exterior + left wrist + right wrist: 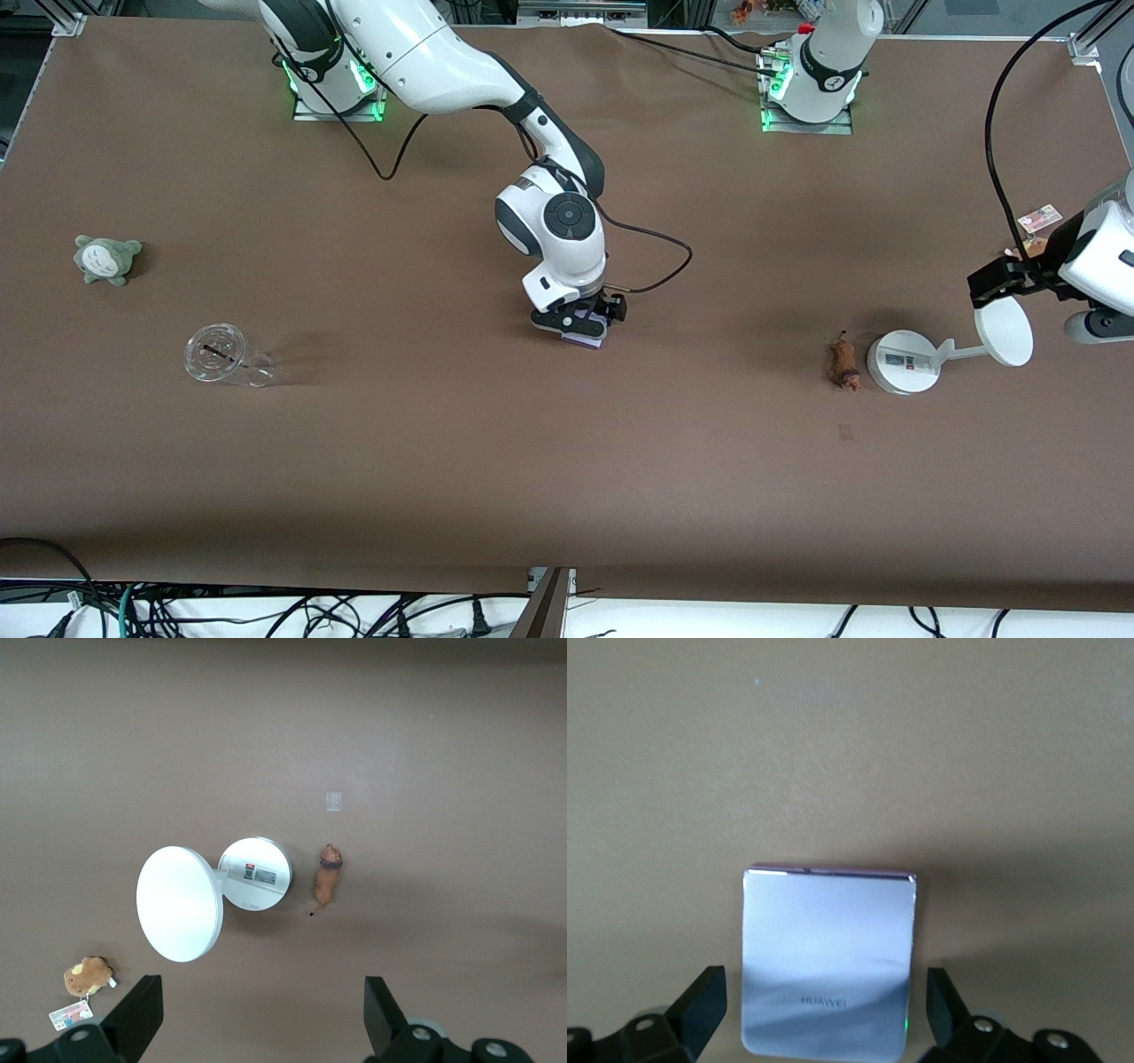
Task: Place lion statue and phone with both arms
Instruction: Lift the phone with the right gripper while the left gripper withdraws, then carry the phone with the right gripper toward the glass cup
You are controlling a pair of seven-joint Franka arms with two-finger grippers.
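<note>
Under the right gripper, low at mid-table with fingers spread and not touching it, lies the phone — mostly hidden from the front. Just beside the white stand, toward the phone, lies the lion statue; the left gripper hangs released above — half cut off.

brown-covered table, tangled cables along its near edge
</note>
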